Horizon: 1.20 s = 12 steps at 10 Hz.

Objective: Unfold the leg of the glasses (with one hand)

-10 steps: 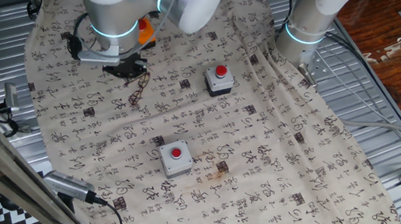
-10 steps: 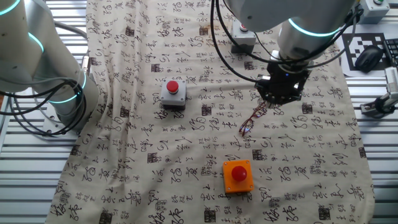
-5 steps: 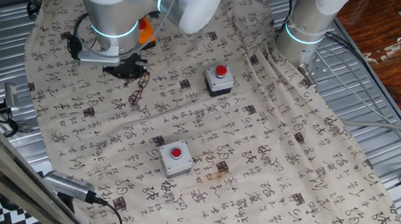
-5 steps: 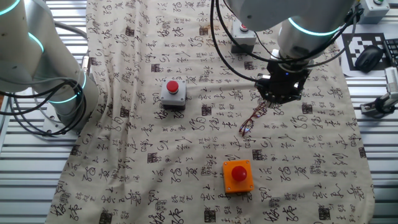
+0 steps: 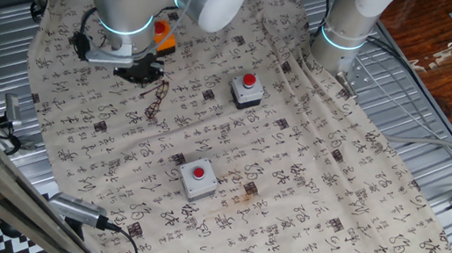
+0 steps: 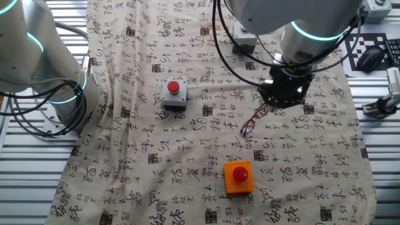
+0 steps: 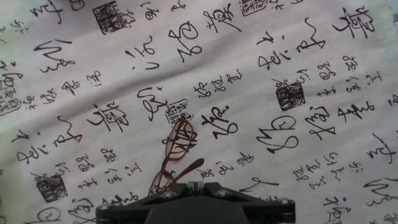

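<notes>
Arm w/ pincer [image 5: 141, 70] sits slightly higher and further left vs. 0.5 s ago in one fixed view, upper left of frame; glasses [image 5: 156, 101] look unmoved, lying on the printed cloth [image 5: 304, 200] just below the pincer, touching or apart not clear. Grey button box w/ red button [image 5: 247, 90] at upper centre, another grey box [image 5: 197, 178] lower centre, orange box [image 5: 164, 36] partly hidden behind the arm. Second arm base [image 5: 346, 28] at top right.

Other fixed view: pincer [image 6: 284, 100] right of centre, glasses [image 6: 254, 119] just below-left of it, slanting down-left on the cloth over the worktop. Orange box [image 6: 239, 176] below, well apart; grey box [image 6: 174, 92] left of centre. Pincer apart or together: can't tell here.

Hand view: glasses [image 7: 176, 155] at lower centre, one lens clear on the cloth, a leg angled up-right, lower part hidden behind the black pincer body [image 7: 196, 202] at bottom edge. Pincer is closed.
</notes>
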Motion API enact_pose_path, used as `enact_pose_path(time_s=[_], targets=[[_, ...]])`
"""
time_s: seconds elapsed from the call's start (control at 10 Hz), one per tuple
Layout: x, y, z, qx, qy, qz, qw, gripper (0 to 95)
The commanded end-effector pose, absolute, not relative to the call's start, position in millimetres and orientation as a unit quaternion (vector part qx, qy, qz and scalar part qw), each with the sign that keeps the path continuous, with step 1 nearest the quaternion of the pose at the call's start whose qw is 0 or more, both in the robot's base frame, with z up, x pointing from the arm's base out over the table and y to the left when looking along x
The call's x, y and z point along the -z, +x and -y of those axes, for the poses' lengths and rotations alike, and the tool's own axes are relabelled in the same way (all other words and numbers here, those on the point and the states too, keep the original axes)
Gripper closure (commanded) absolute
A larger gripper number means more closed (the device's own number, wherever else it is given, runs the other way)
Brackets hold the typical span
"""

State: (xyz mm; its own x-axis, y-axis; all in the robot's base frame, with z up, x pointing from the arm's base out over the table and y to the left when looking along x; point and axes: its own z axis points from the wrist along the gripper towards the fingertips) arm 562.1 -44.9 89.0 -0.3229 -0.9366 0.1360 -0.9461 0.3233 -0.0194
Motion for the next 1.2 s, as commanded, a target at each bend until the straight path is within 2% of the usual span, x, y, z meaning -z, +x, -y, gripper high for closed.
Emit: enact_pose_path(time_s=[0.1, 1.2], targets=[[-85, 565, 45, -0.048, 0.583, 0.809, 0.047, 95.0], [-77, 571, 15, -0.019, 0.565, 0.824, 0.027, 95.0]])
